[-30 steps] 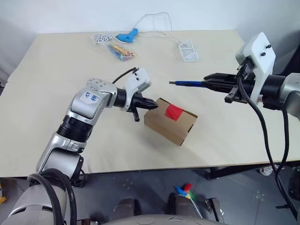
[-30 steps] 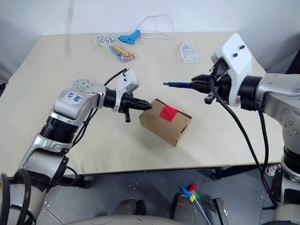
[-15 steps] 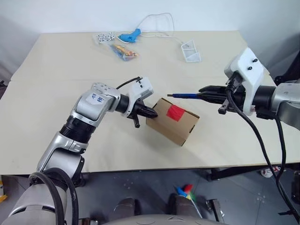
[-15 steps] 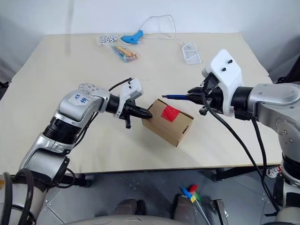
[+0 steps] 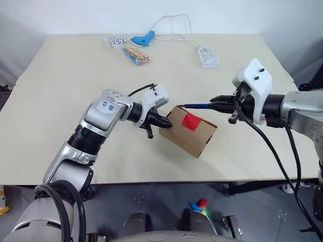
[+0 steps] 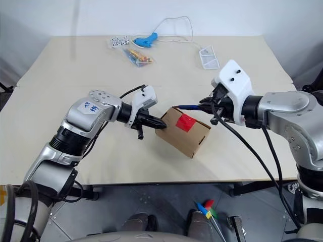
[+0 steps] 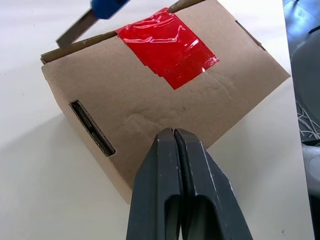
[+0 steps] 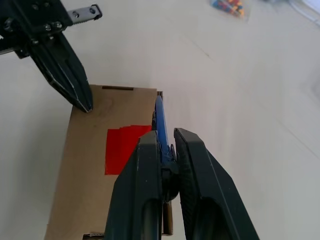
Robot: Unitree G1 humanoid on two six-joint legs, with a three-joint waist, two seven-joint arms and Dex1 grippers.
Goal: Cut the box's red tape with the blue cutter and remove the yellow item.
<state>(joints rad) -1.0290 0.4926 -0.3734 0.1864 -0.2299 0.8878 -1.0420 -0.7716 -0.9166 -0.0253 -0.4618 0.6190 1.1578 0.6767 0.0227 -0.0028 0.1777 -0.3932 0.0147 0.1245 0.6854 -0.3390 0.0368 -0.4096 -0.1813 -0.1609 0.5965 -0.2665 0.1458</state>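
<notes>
Two grippers meet at the box [image 5: 189,131] from opposite sides. The left gripper [image 5: 166,123] has its fingers pressed together, holding nothing, their tips against the box's left top corner. The right gripper [image 5: 214,103] is clamped on the cutter [image 5: 198,106], whose tip reaches over the far top edge of the box, just beside the tape [image 5: 190,121]. I cannot tell whether the tip touches the cardboard. The tape lies flat across the flap seam, uncut, and the flaps are down. The box sits askew in the middle of the table [image 5: 60,91], back from the near edge, with bare tabletop all round. A blue corded tool [image 5: 140,38], a packet [image 5: 135,54] and a white holder [image 5: 208,55] lie along the far edge, well apart from the arms.
</notes>
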